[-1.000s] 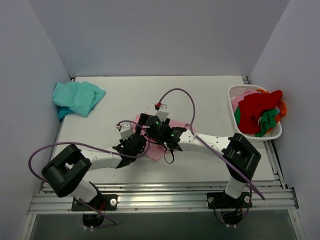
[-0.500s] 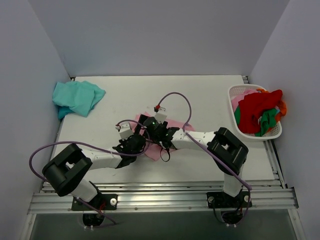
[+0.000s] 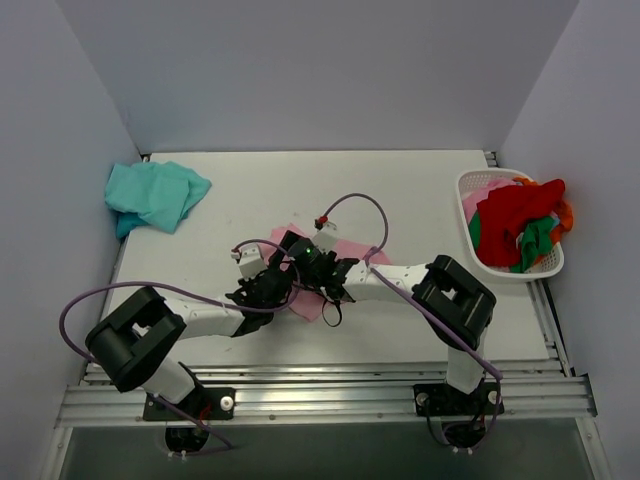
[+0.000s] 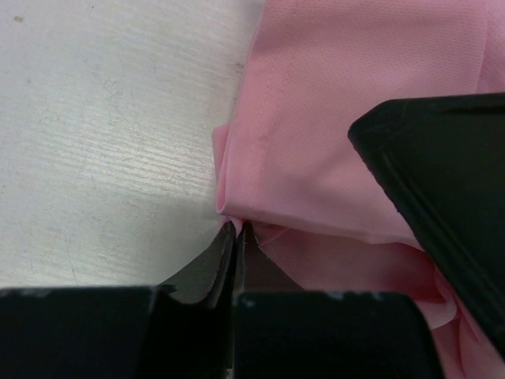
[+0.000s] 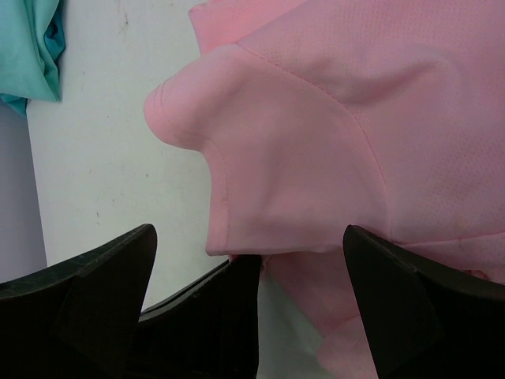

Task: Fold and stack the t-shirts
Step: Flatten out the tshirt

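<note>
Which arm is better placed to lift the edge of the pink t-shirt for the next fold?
Left. The left gripper is shut at a folded edge of the pink t-shirt, seemingly pinching it. The right gripper hangs open over the cloth and holds nothing.

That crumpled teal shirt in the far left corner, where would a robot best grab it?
Probably the loose flap of the teal t-shirt that points toward the middle of the table, coming from above on that right-hand side. The wall crowds its left edge, and its middle is a bunched heap.
</note>
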Robot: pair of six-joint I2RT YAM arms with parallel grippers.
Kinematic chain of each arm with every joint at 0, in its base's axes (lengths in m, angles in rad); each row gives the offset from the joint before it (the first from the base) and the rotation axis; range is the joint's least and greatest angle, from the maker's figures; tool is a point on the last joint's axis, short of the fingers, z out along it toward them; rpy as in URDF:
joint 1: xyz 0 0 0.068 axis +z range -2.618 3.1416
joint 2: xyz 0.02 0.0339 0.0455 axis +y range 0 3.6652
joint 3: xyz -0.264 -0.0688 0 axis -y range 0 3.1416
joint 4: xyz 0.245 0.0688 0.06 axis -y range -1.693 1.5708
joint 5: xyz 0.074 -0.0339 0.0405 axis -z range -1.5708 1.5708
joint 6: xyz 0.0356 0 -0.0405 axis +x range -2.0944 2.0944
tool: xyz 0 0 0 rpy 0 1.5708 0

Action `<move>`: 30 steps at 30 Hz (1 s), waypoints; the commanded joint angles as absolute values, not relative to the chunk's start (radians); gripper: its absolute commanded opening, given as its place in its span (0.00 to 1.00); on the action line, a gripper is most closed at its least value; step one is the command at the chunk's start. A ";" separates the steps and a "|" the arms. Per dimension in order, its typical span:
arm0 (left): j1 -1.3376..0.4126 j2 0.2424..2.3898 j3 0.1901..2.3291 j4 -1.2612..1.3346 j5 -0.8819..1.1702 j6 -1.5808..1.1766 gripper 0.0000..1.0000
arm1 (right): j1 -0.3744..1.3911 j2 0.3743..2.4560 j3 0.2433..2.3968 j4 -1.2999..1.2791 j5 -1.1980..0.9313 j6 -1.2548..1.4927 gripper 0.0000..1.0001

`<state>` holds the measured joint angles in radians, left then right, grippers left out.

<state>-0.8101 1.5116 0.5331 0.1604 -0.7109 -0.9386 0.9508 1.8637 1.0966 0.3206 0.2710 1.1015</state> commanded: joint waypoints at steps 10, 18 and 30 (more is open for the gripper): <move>-0.815 1.511 0.543 0.209 -0.718 -0.920 0.02 | 0.999 1.873 1.022 0.098 0.287 1.247 0.99; -0.815 1.499 0.545 0.206 -0.710 -0.920 0.02 | 1.006 1.874 0.954 0.140 0.311 1.290 0.97; -0.815 1.463 0.525 0.186 -0.719 -0.920 0.02 | 0.942 1.902 1.049 0.147 0.301 1.212 0.91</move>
<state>-0.8162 1.4902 0.5285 0.1654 -0.7181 -0.9222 0.9668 1.8580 1.0245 0.2710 0.2935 1.2545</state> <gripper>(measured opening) 0.040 0.918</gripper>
